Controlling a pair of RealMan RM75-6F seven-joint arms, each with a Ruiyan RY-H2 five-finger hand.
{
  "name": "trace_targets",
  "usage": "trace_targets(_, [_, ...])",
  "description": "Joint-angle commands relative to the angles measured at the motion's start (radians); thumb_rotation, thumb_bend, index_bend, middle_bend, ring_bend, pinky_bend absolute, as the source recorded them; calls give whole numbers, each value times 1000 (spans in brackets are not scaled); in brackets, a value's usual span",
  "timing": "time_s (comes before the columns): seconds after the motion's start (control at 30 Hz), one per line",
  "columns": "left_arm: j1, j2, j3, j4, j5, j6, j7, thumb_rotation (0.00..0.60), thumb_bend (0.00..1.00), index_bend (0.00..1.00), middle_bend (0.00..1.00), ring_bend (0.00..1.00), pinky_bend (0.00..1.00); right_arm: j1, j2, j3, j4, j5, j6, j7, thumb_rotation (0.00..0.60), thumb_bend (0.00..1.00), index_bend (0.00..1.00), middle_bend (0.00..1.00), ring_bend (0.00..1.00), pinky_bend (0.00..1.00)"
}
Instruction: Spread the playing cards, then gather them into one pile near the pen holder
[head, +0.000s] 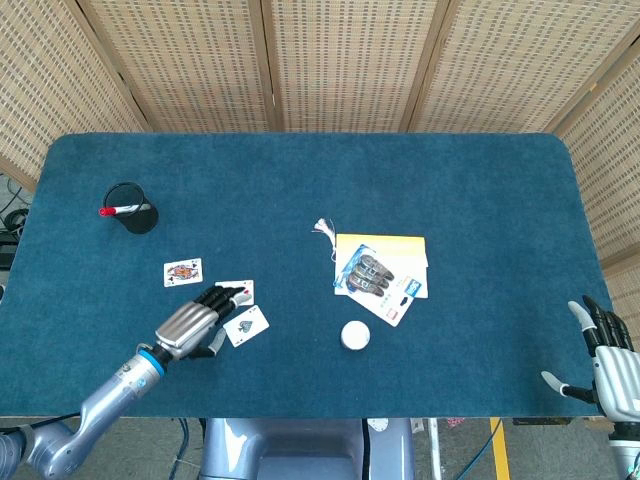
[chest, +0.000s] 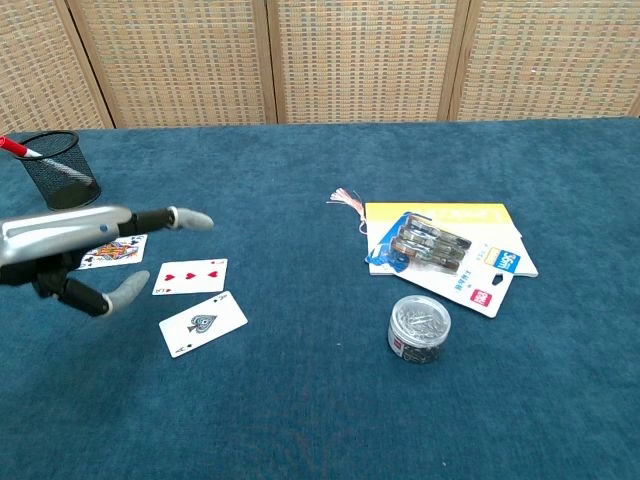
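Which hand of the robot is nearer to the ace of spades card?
Left. The left hand hovers just beside the ace of spades card, on its left. The right hand is far off at the table's right edge.

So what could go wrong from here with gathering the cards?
1. Three cards lie apart, flat on the cloth: the ace, the three of hearts and the face card. Flat cards may slide rather than lift.
2. The left hand hangs over the three of hearts and could knock it.
3. The pen holder is light mesh; a sweep might tip it.
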Motion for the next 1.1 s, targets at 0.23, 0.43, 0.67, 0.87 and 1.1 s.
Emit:
trace_targets(0.23, [-71,-110,-124,153,-349,-75,229,600,426,73,0,0,0,1,1,0,-1,2,-4,2,600,156,60,0,0,0])
trace_targets(0.43, [-102,-172,-128,202,-444,-91,299,600,426,137,0,0,0,3,3,-1,-1,2,-8,7,600,156,60,0,0,0])
trace_targets(0.67, [-123,-190,-126,216,-488,-97,334,600,405,164,0,0,0,4,7,-2,-1,2,-11,15,600,156,60,0,0,0])
trace_targets(0.87, [-130,-196,-119,219,-517,-83,369,600,292,188,0,0,0,4,8,-3,-1,0,-14,19,600,156,60,0,0,0])
trace_targets(1.1, [-138,-221,-115,245,-549,-79,388,600,294,209,0,0,0,4,8,-3,-2,1,-14,18,600,156,60,0,0,0])
